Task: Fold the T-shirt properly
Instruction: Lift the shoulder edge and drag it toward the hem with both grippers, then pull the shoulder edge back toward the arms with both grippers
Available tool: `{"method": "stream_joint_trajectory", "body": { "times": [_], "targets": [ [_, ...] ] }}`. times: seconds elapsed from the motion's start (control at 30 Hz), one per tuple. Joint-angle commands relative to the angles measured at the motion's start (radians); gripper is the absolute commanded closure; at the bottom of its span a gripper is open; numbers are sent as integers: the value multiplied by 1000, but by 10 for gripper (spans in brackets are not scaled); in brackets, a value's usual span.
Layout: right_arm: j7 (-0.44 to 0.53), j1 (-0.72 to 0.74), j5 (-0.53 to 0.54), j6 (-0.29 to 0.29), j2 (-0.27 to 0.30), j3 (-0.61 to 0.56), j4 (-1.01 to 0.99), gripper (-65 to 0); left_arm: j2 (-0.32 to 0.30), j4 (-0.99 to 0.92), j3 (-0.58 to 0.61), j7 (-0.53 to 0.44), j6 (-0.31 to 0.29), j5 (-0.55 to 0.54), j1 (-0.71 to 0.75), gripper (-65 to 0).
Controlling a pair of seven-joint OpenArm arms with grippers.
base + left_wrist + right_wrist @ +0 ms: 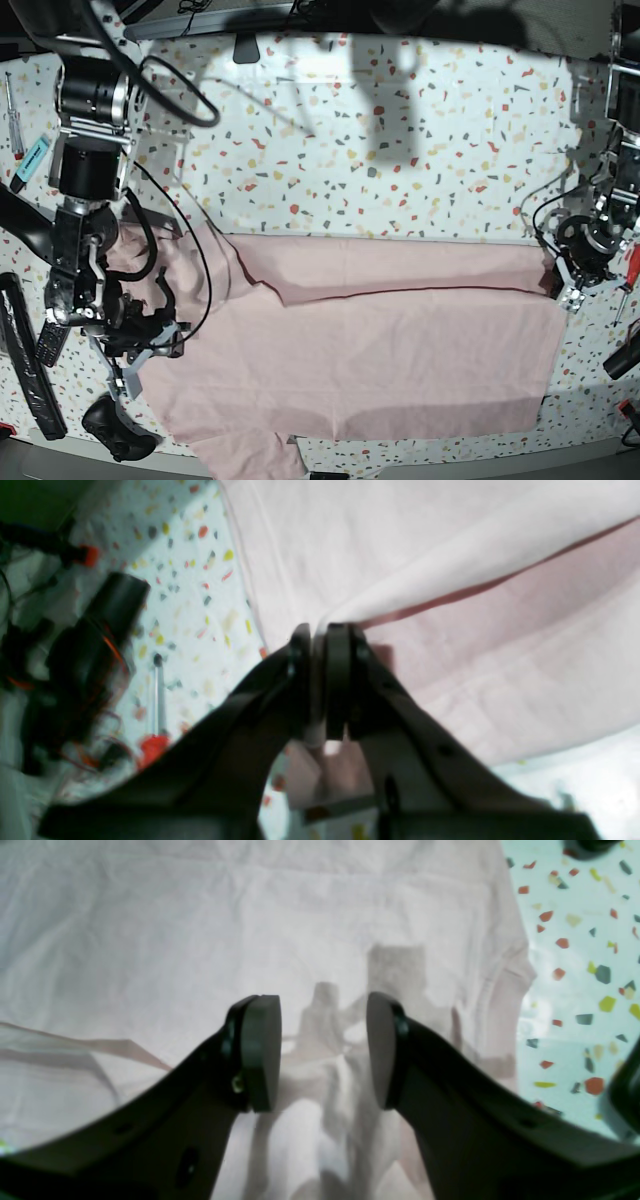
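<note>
We see the T-shirt [380,350] spread across the near half of the terrazzo table [400,150], plain pink side up, with a long fold running along its far edge and a darker seam line just below that fold; we take the shirt as our landmark for everything else.

The left gripper [320,680] sits at the shirt's right-hand edge in the base view [575,290]; in the left wrist view its two pads stand nearly together with a thin fold of pink cloth between them, so we read it as pinching the shirt's edge, though the blur leaves the firmness of the hold unclear; the cloth rises from the pads in a taut ridge.

The right gripper [324,1052] is over the shirt's left end in the base view [135,375], near a crumpled sleeve; its jaws stand spread wide with only flat, wrinkled cloth and their own shadows beneath them; nothing is held.

Beyond the shirt's right edge lie a red-handled screwdriver [155,715] and dark cabling [75,670]; left of the shirt, at the table's edge, we see a black strap-like bar [25,355]; a blue marker [32,160] lies well beyond the shirt's far left corner.
</note>
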Motion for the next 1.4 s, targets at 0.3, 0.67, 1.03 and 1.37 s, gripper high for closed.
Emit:
{"method": "stream_joint_trajectory", "body": {
  "times": [0.3, 0.67, 1.03, 1.37],
  "targets": [
    [-19, -42, -2, 4, 45, 5, 18, -58, -39, 14, -11, 71, 10, -293, -27, 0],
    [21, -68, 2, 3, 46, 5, 11, -164, -39, 14, -11, 52, 24, -205, -37, -241],
    [10, -68, 2, 3, 45, 5, 11, -165, -40, 14, -11, 148, 77, -280, -64, -215],
    [50, -68, -3, 3, 46, 5, -68, 0, 72, -95, -11, 43, 46, -267, -58, 0]
  ]
}}
